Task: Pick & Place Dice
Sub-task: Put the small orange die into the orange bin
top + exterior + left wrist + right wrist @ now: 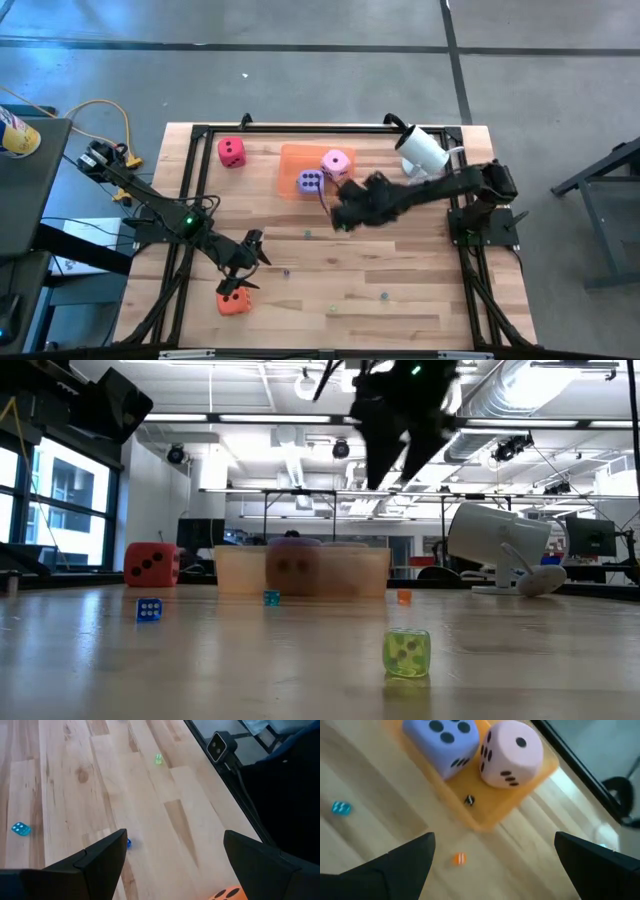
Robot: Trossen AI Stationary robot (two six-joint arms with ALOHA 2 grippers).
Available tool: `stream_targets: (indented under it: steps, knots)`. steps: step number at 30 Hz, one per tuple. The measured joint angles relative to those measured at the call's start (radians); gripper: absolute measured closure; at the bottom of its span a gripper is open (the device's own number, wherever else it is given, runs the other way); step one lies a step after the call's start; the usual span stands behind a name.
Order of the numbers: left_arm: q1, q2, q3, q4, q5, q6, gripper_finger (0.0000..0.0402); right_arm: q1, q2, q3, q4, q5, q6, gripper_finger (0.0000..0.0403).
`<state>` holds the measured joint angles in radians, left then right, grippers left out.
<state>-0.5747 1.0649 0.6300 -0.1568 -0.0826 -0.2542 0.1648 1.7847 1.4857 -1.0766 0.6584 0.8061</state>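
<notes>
The purple die (309, 181) and the light pink die (336, 163) sit side by side in the translucent orange tray (292, 158); the right wrist view shows the purple die (442, 740) and the pink die (510, 752) from close above. The red-magenta die (232, 151) rests on the table near the far left corner. The orange die (235, 301) lies near the near edge, and only its corner (227, 894) shows between the left fingers. My left gripper (243, 275) hovers open just above the orange die. My right gripper (340, 205) is open, raised beside the tray's near right corner.
Several tiny dice lie scattered on the wood: a green one (406, 653), blue ones (149, 609) (20, 828), an orange one (460, 858). A white camera-like device (422, 150) stands at the far right. A black frame (200, 130) edges the table.
</notes>
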Motion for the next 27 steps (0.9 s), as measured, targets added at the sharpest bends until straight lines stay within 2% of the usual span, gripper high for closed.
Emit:
stream_targets:
  steps: [5,9,14,16,21,24,27]
  knots:
    - [0.0,0.0,0.0,0.0,0.0,0.001,0.0078,0.199,0.0,0.0,-0.118,0.126,0.287,0.0005]
    - [0.0,0.0,0.0,0.0,0.0,0.003,0.0078,0.332,0.005,0.0,-0.184,0.178,0.412,0.0005]
    - [0.0,0.0,-0.007,-0.002,0.0,0.018,0.0078,0.441,0.006,0.0,-0.332,0.114,0.731,0.0005]
    - [0.0,0.0,-0.01,0.0,0.0,0.019,0.0078,0.481,0.006,0.0,-0.342,0.08,0.816,0.0005]
    - [0.0,0.0,-0.013,0.0,0.0,0.076,0.0078,0.555,0.006,0.0,-0.25,0.09,0.863,0.0005]
    - [0.0,0.0,-0.013,0.0,0.0,0.099,0.0078,0.574,0.006,0.0,-0.161,0.192,0.839,0.0005]
    - [0.0,0.0,-0.013,0.0,-0.001,0.11,0.0078,0.564,0.006,0.0,-0.036,0.265,0.747,0.0005]
